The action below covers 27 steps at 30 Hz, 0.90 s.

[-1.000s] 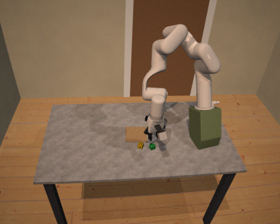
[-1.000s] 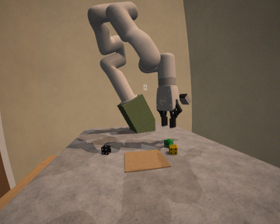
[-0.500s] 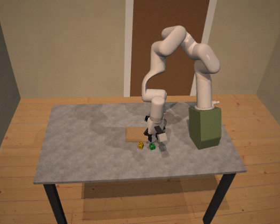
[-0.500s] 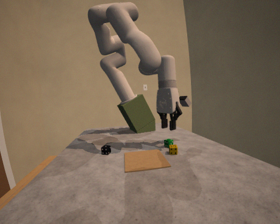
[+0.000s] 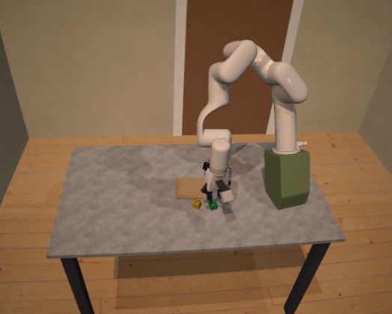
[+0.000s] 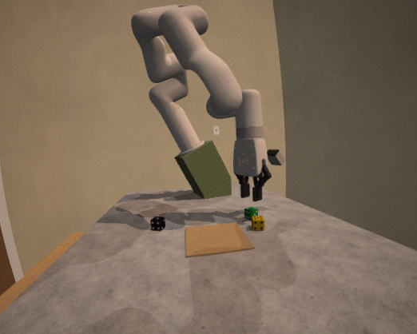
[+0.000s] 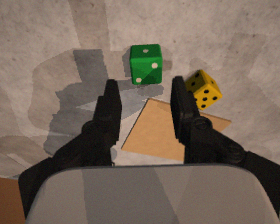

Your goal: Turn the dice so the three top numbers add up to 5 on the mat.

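Observation:
The tan mat (image 5: 190,188) lies flat on the grey table; it also shows in the exterior view (image 6: 217,239) and the wrist view (image 7: 166,132). A green die (image 5: 212,205) (image 6: 251,212) (image 7: 146,64) and a yellow die (image 5: 197,203) (image 6: 258,223) (image 7: 204,89) rest on the table just off the mat's edge, close together. A black die (image 6: 157,223) sits on the table off the mat's opposite side. My gripper (image 5: 215,197) (image 6: 251,192) (image 7: 145,91) hangs above the green die, fingers pointing down, partly open with nothing between them.
The arm's green base block (image 5: 287,178) (image 6: 204,174) stands on the table at the right, beyond the dice. The arm's shadows fall across the table around the mat.

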{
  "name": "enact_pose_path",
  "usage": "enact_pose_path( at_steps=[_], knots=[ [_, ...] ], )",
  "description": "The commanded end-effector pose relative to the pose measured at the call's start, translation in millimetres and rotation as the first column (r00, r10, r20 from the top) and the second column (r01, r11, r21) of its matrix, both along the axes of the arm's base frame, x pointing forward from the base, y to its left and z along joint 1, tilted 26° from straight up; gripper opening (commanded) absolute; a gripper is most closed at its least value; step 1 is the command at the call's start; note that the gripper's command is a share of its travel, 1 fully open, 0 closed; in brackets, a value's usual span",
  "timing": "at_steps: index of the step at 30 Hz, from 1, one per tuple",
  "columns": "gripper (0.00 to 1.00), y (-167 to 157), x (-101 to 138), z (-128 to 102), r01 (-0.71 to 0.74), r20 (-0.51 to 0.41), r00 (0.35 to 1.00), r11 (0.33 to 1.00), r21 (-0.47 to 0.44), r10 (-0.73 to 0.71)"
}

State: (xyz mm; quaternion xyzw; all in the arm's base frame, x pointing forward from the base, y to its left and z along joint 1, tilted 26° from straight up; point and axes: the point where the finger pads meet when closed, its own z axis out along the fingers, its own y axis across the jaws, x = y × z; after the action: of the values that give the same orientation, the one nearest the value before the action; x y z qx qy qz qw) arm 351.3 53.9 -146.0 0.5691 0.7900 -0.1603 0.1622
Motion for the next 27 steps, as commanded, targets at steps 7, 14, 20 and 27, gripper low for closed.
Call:
enact_pose_path(
  at_steps=[7, 14, 20, 27],
  knots=[
    [0.47, -4.5, 2.3, -10.3, -0.001, 0.003, 1.0, 1.0, 0.001, 0.001],
    [0.47, -7.2, 2.7, -16.0, -0.001, 0.003, 1.0, 1.0, 0.001, 0.001],
    [0.47, -8.6, 3.0, -18.9, -0.001, 0.003, 1.0, 1.0, 0.001, 0.001],
    [0.47, -8.9, 3.0, -19.6, -0.001, 0.003, 1.0, 1.0, 0.001, 0.001]
  ],
)
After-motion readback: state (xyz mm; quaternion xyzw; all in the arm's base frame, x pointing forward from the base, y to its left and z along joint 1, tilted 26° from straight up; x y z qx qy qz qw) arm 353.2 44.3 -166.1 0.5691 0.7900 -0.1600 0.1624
